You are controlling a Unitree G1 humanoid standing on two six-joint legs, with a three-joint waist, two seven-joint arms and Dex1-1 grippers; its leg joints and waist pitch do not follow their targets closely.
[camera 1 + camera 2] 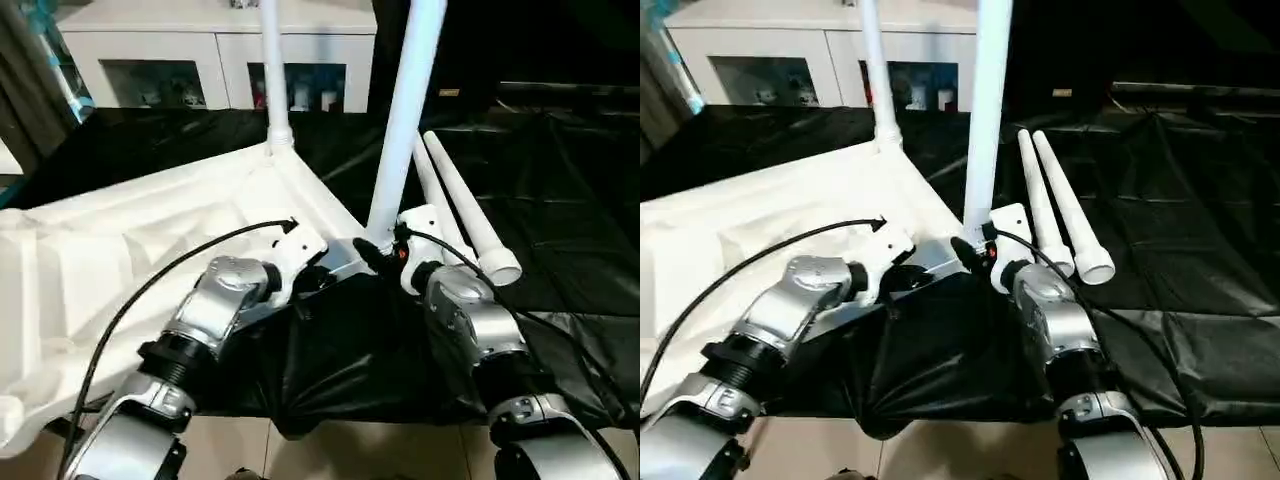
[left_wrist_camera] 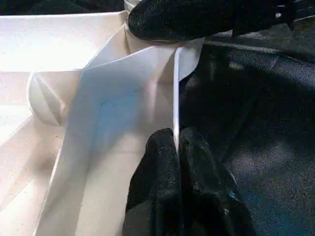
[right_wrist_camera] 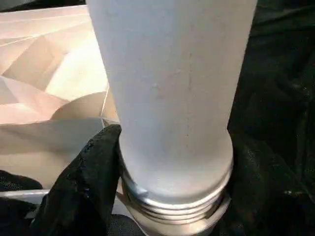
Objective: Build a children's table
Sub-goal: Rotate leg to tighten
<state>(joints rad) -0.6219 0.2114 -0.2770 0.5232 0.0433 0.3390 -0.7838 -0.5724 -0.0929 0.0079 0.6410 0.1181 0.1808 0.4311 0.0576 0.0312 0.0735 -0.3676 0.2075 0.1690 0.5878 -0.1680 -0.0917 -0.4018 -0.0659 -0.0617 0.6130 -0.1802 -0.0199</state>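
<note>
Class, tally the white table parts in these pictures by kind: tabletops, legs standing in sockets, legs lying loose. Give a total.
Tabletop: 1
Legs standing in sockets: 2
Legs lying loose on the black cloth: 2
Total: 5

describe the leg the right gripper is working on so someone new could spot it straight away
Find the white tabletop lying underside up on the black cloth. At its near corner a white leg stands upright, with the right gripper closed round its base. The other upright leg stands at the far corner, and two loose legs lie flat to the right of the near one.
</note>
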